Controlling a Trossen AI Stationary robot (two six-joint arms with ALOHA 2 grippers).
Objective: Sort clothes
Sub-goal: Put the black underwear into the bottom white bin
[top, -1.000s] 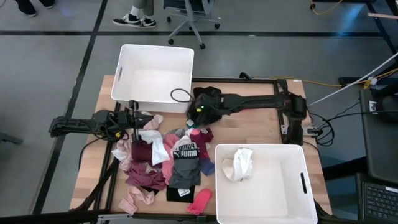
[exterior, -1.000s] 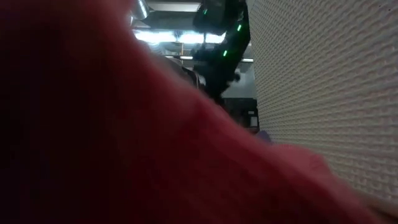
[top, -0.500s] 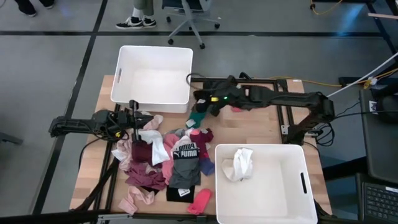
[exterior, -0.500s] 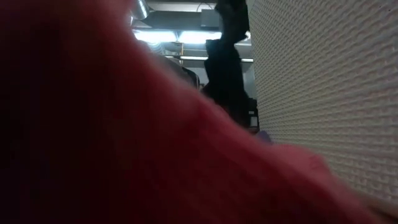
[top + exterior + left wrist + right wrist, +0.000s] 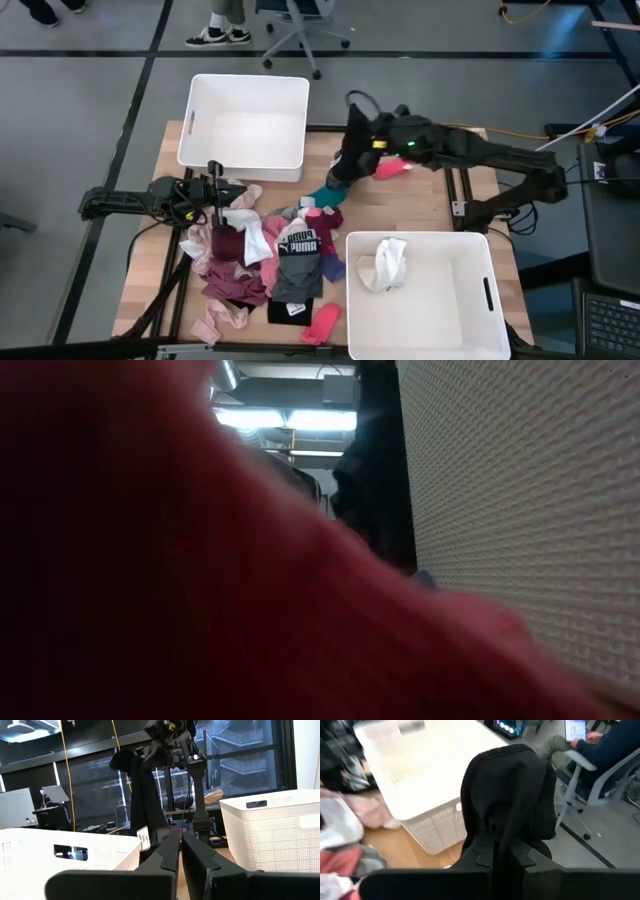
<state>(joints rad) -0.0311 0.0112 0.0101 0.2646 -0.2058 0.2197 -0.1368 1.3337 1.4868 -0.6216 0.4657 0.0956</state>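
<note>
The right gripper is pinched shut on a black garment. It holds it up in the air, just past the pile and near the far bin's right corner. The cloth hangs down long and floppy from the fingers, so I think it is light and soft and may swing about.

Nearest to me, the pile of clothes lies on the wooden table, left of the near bin. A white garment already sits in that bin. In the pile I see a grey PUMA garment. These all look limp and tangled. A good place to grab one is a bunched fold sticking up on top.

The left gripper rests shut on nothing at the pile's left edge.

Far off, a person sits in a chair.
</note>
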